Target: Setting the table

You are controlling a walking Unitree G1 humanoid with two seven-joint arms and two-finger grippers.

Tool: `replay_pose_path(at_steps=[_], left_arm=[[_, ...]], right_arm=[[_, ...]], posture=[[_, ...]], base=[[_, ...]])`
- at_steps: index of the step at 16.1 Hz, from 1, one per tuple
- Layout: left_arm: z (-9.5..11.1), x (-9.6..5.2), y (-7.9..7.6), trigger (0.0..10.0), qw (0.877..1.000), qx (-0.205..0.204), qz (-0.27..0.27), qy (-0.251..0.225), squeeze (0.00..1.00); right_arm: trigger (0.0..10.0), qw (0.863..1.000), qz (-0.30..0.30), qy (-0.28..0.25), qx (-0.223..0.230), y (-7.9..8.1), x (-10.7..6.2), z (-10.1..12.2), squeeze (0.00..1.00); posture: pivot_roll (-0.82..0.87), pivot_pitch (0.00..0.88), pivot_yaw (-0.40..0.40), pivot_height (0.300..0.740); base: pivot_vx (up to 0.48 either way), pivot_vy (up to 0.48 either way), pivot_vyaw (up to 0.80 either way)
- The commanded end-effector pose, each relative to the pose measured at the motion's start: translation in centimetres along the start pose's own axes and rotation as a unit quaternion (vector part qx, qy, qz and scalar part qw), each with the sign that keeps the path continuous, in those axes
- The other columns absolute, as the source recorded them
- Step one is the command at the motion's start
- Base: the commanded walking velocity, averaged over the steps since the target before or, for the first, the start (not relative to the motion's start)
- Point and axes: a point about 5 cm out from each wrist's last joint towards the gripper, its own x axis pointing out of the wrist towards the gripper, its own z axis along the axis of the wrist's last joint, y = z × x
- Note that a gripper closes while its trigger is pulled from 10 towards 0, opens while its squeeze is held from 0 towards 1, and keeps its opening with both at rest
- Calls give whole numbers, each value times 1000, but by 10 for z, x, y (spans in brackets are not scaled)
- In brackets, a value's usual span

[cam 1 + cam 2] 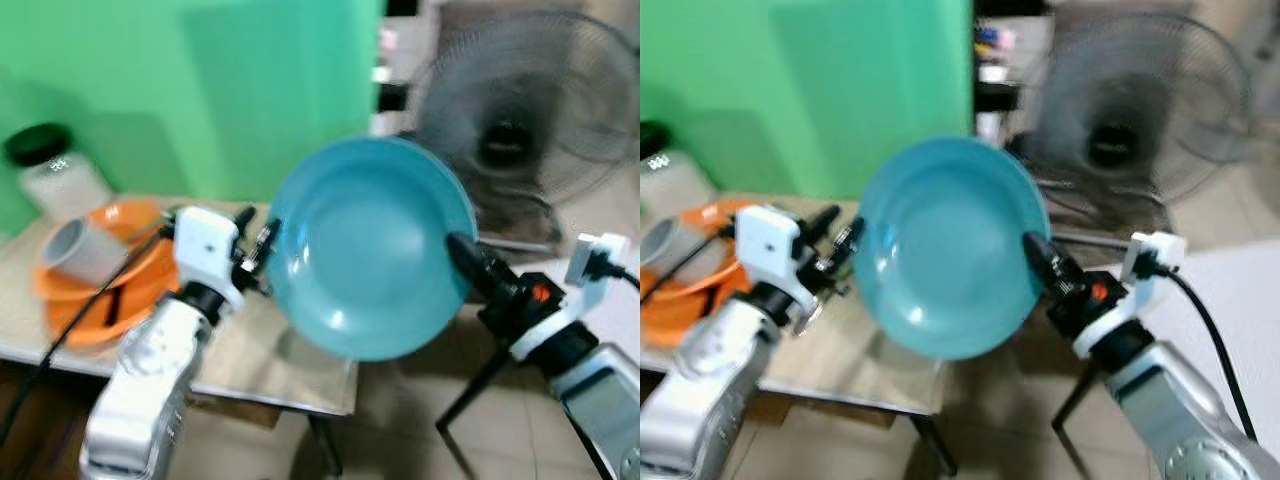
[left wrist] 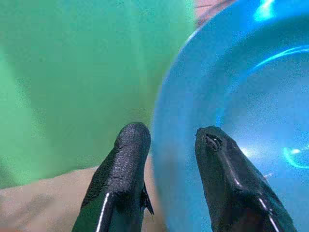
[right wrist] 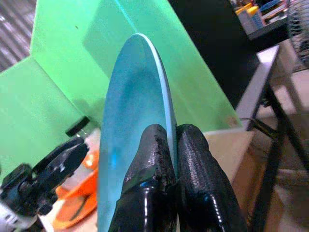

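- A round blue plate [image 1: 368,250], smooth and glossy with a shallow dished centre and a broad raised rim, is held up in the air on edge, its hollow face turned toward the head camera, above the near right corner of the table [image 1: 260,365].
- The right gripper [image 3: 169,145] pinches the plate's right rim; in the right wrist view its two rough-textured black fingers [image 3: 152,159] press close together with the thin rim clamped between them.
- The left gripper [image 2: 166,140] is at the plate's left rim. Its jaws stand narrowly apart, one finger in front of the plate's face and the other off its edge; whether they press on the rim cannot be told.
- Both arms are silver metal, with white housings near the wrists and black cables running along them.
- The table has a pale, speckled, stone-like top and thin dark legs.
- On its left part lies a stack of orange plates [image 1: 100,290], shiny like plastic, with a plain grey cup [image 1: 82,250] lying tilted on them.
- Behind the stack stands a clear jar [image 1: 60,180] with a black lid.
- A flat green wall [image 1: 200,90] rises behind the table.
- A round fan [image 1: 530,110] with a dark wire cage stands to the right, blurred.
- The floor is pale tile.
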Motion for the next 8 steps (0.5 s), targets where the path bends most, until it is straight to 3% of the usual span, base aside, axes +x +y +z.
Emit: replay_pose_path(at_steps=[1,3,7,8], left_arm=[[1,-3,1,10000,1000,4,16,5,0],[-1,-9,3,10000,999,-13,47,9,0],[2,-21,9,10000,996,-7,87,10,0],[4,-25,14,10000,995,-4,104,11,0]], right_arm=[[10000,999,25,-18,-23,10,0,5,0],[10000,999,17,-22,-33,10,0,5,0],[10000,999,30,-19,-37,14,3,-1,0],[10000,999,11,-24,-34,10,9,0,0]], posture=[[-152,0,109,740],[-147,0,100,740],[-121,0,79,740],[-114,0,72,740]], base=[[0,0,-781],[0,0,-781],[0,0,-780],[0,0,-563]])
